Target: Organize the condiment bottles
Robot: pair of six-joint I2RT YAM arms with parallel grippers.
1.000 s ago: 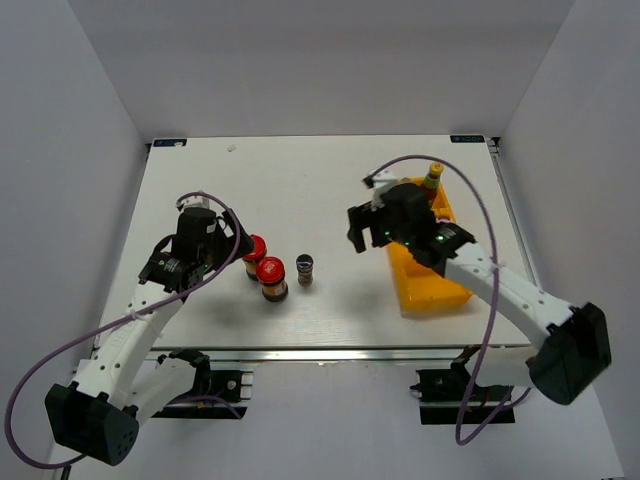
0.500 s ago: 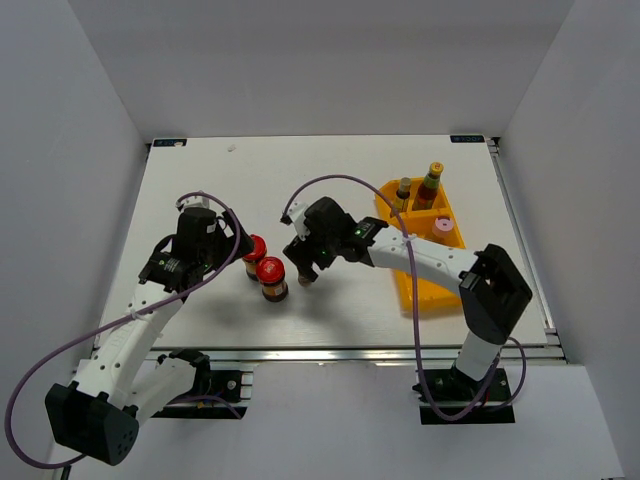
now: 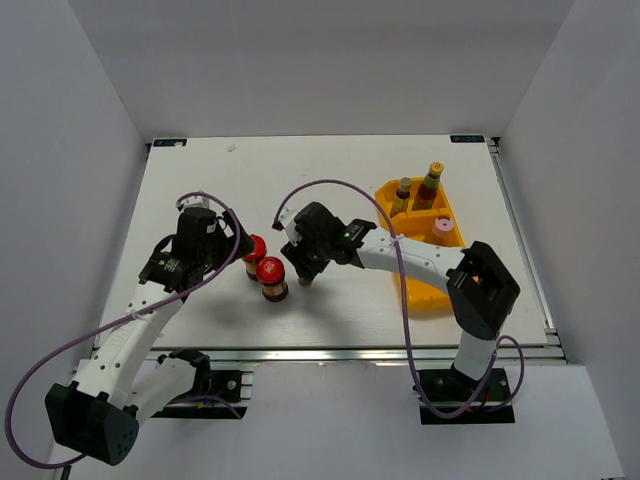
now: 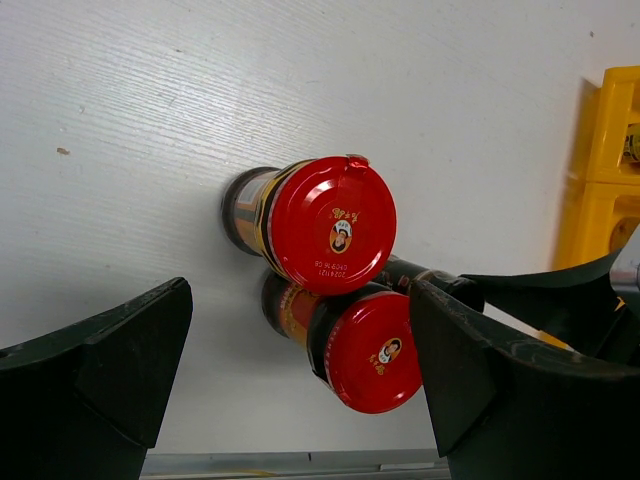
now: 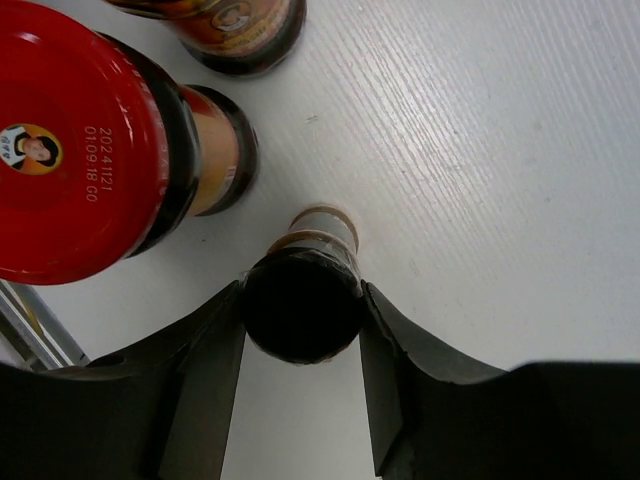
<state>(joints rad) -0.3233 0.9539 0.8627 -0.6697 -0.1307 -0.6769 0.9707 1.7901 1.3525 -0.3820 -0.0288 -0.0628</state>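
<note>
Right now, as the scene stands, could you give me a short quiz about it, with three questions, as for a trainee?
1. True or false: the left gripper is shut on one of the two red-lidded jars.
2. How many bottles stand in the yellow tray? A) one B) three C) five
3. Fill the gap: the right gripper has its fingers on both sides of the dark-topped ____.

Key:
1. False; it is open above them.
2. B: brown bottle, sauce bottle, pink-capped bottle.
3. shaker
</note>
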